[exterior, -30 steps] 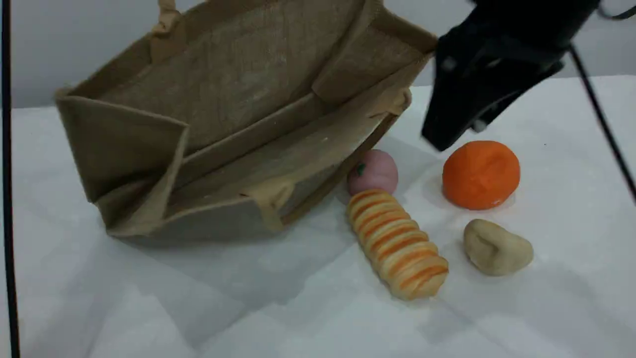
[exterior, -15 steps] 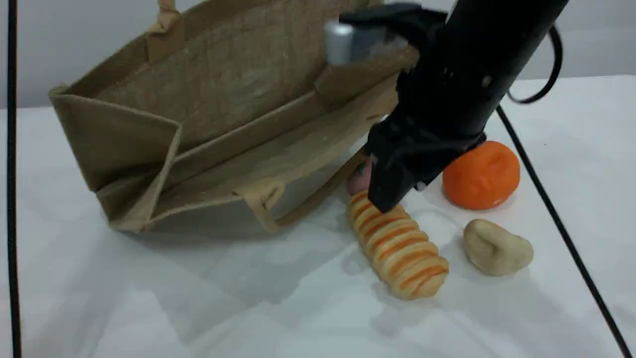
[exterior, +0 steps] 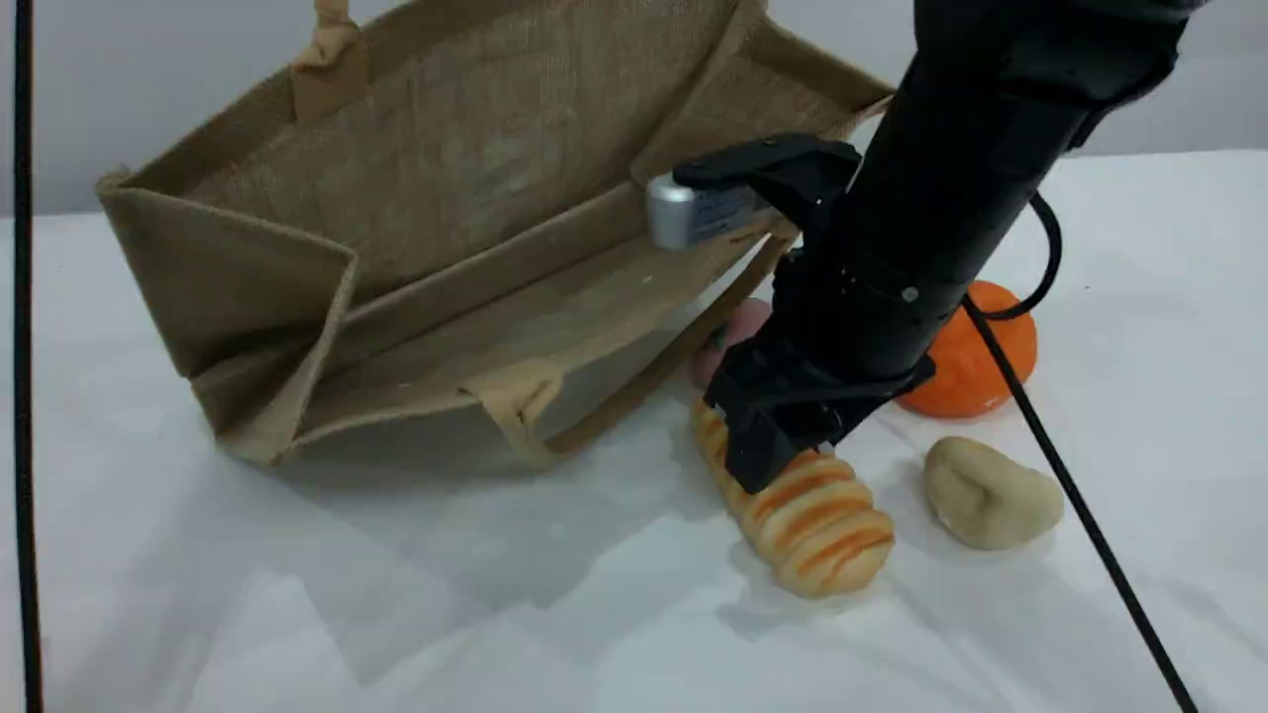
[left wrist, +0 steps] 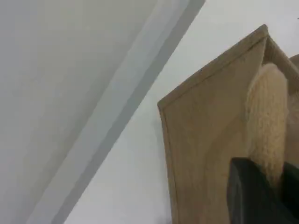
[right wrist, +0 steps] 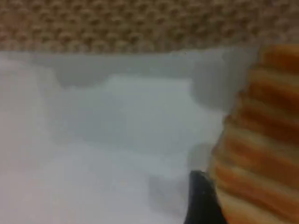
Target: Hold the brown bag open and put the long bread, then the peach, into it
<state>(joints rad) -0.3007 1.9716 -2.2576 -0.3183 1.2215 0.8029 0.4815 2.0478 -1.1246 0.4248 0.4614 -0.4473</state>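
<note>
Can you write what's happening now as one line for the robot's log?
left end effector: shut on brown bag handle | right end effector: open, over long bread | peach: on table beside bag

One bag (exterior: 446,178), four soft items (exterior: 822,525) (exterior: 745,322) (exterior: 1015,347) (exterior: 991,495)

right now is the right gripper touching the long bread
Cannot tell. In the right wrist view the right gripper's fingertip sits beside the long bread, too blurred to show contact or a gap.

No legible text, label, brand or number — nothing readable on any surface
</note>
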